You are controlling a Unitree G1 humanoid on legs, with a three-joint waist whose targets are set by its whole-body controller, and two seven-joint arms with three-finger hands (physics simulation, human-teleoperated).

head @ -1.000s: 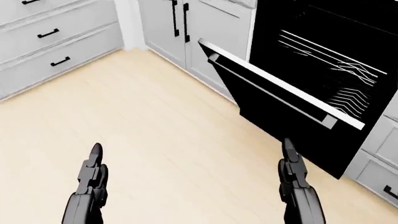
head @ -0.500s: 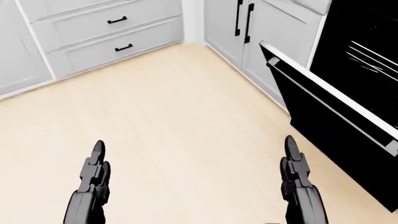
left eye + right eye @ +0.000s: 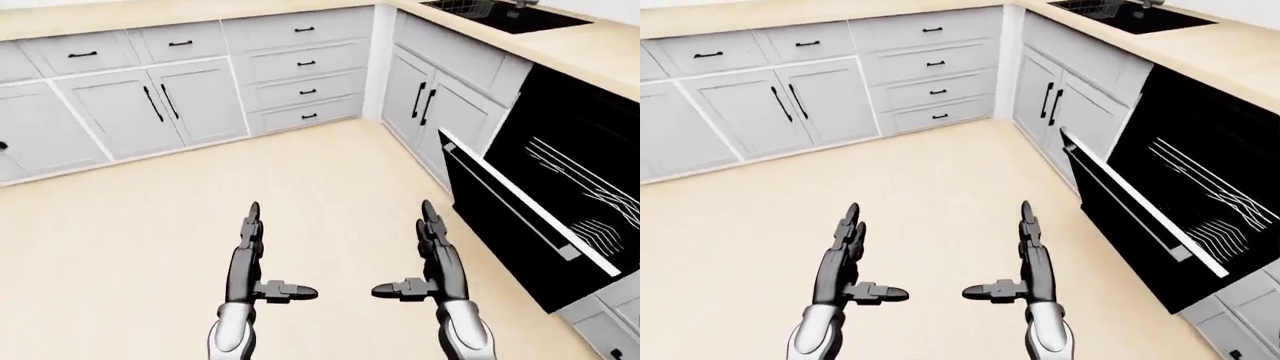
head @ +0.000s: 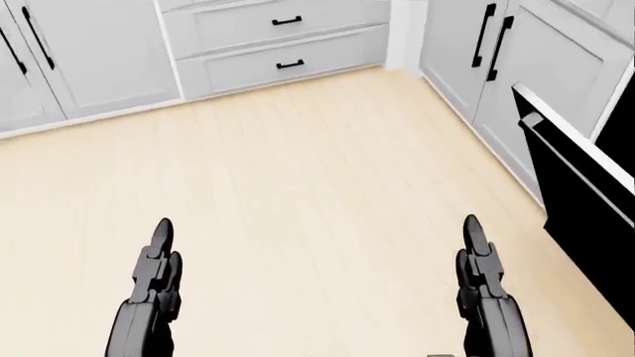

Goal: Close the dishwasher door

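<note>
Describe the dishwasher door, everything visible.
The dishwasher door is a glossy black panel with a silver bar handle along its top edge. It hangs partly open, tilted out from the white cabinets at the left-eye view's right, showing white wire racks inside. Nothing touches it; the right hand hangs open beside it, apart.

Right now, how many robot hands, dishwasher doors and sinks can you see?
Robot hands: 2, the left hand and the right hand, both with fingers open.
Half-open dishwasher door: 1
Black sink: 1
Total: 4
</note>
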